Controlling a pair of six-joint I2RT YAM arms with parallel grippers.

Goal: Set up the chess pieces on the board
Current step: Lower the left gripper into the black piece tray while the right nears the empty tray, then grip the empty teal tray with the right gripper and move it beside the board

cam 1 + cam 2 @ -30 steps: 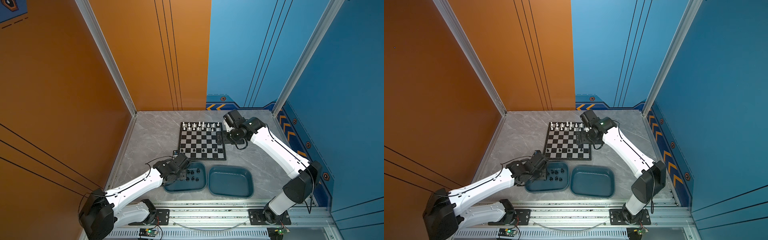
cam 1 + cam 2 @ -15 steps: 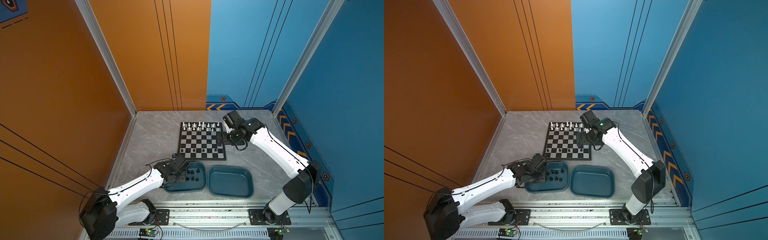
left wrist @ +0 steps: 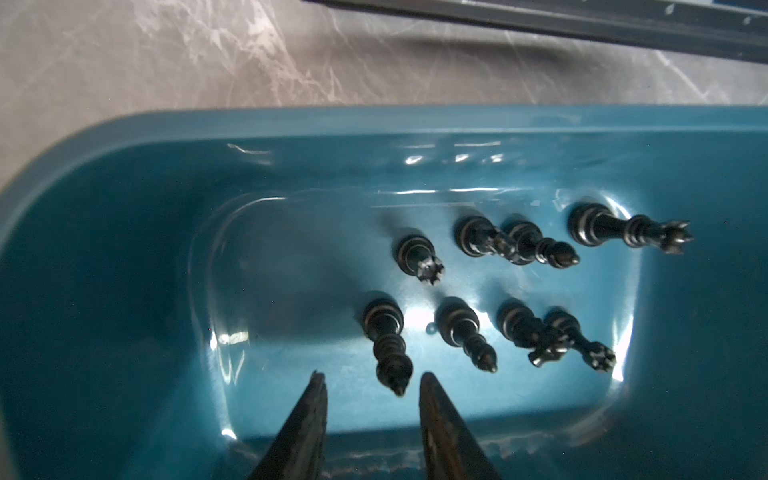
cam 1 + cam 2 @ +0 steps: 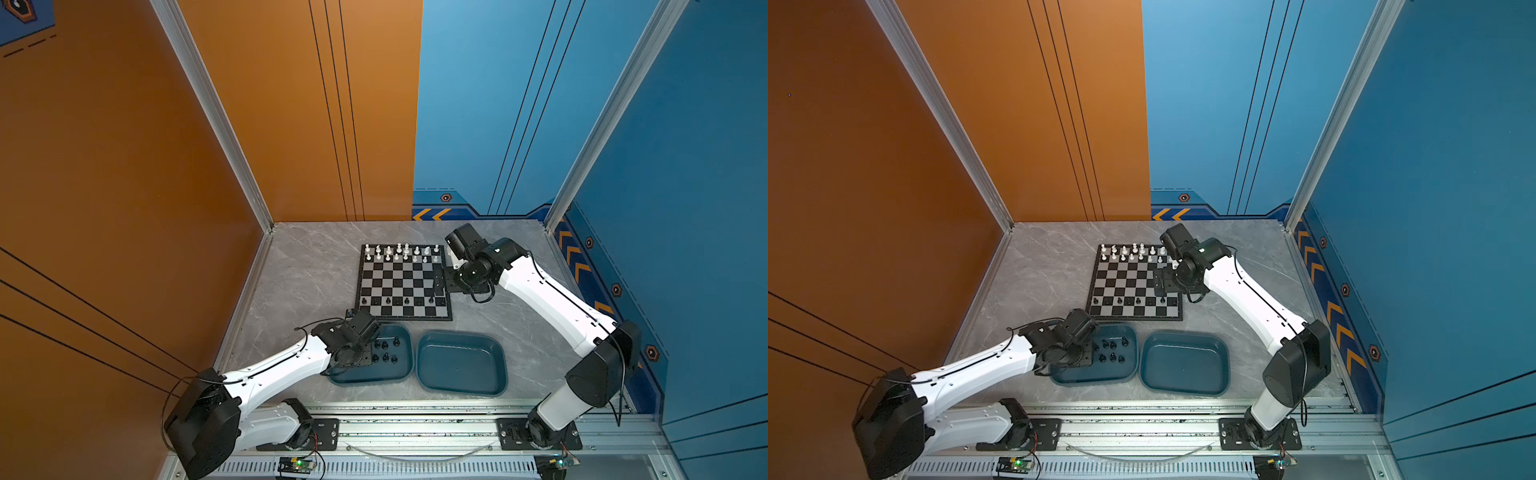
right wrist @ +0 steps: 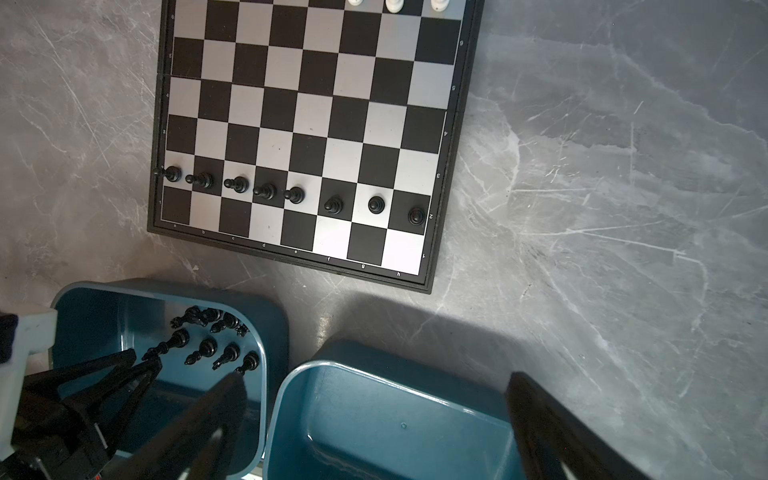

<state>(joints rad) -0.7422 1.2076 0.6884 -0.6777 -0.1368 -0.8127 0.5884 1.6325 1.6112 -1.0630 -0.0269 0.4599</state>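
Eight black pieces (image 4: 385, 356) are seen in a tray (image 4: 374, 376) below the board (image 4: 403, 282), low in a top view. Left wrist view: the left gripper (image 3: 374, 388), jaws partly apart and empty, should be closed gently round the nearest piece (image 3: 388, 345). Right wrist view: the right gripper (image 5: 374, 382) is spread wide, empty.

The black-and-silver board (image 4: 399, 282) is lying flat, white chess pieces (image 4: 406, 249) lining its two far rows and eight black pawns (image 5: 294, 194) standing upright along its second-nearest row. Eight more black pieces (image 3: 464, 328) (the taller ones) are standing inside a teal tray (image 3: 374, 120).
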